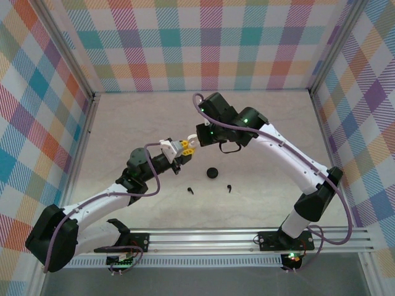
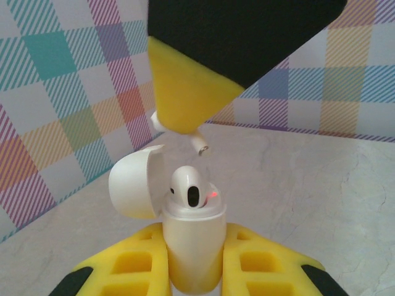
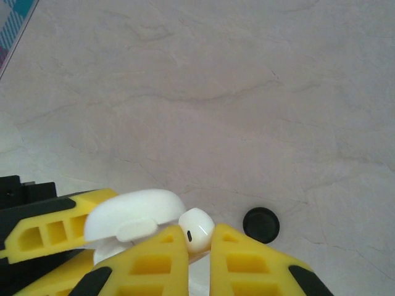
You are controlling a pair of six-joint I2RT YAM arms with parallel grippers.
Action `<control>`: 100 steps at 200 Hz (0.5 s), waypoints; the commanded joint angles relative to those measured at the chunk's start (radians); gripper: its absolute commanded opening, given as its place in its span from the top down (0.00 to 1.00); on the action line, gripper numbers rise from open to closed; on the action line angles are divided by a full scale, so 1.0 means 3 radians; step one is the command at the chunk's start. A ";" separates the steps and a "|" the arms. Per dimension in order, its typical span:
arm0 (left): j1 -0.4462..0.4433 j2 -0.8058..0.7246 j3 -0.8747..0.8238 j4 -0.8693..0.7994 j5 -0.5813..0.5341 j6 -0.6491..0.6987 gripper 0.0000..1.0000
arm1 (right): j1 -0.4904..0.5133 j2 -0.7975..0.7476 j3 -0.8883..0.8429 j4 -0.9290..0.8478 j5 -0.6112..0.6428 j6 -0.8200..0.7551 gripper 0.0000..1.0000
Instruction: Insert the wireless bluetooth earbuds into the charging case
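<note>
My left gripper (image 2: 194, 237) is shut on a white charging case (image 2: 191, 246), held upright with its lid (image 2: 132, 182) swung open to the left. One white earbud (image 2: 192, 187) sits in the case beside a small red light. My right gripper (image 3: 199, 234) is shut on a second white earbud (image 3: 196, 228), which hangs just above the case's open mouth with its stem (image 2: 200, 145) pointing down. In the top view both grippers (image 1: 178, 150) (image 1: 190, 143) meet above the middle of the table. Two black earbuds (image 1: 191, 190) (image 1: 229, 187) lie on the table in front of them.
A small round black case (image 1: 213, 172) (image 3: 261, 224) stands on the table just in front of the grippers. Checked walls (image 1: 203, 43) enclose the pale marbled tabletop (image 1: 281, 115) on three sides. The arms' base rail (image 1: 247, 237) runs along the near edge.
</note>
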 commanded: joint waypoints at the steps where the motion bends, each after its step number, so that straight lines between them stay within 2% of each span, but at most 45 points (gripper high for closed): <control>1: -0.0060 0.0035 0.0109 0.0246 0.0006 -0.0065 1.00 | 0.0053 0.0049 0.0101 0.0024 0.0048 0.0076 0.88; 100: -0.0096 0.0040 0.0104 0.0298 -0.0084 -0.0114 1.00 | 0.0148 0.0109 0.0085 -0.0020 0.0166 0.0103 0.88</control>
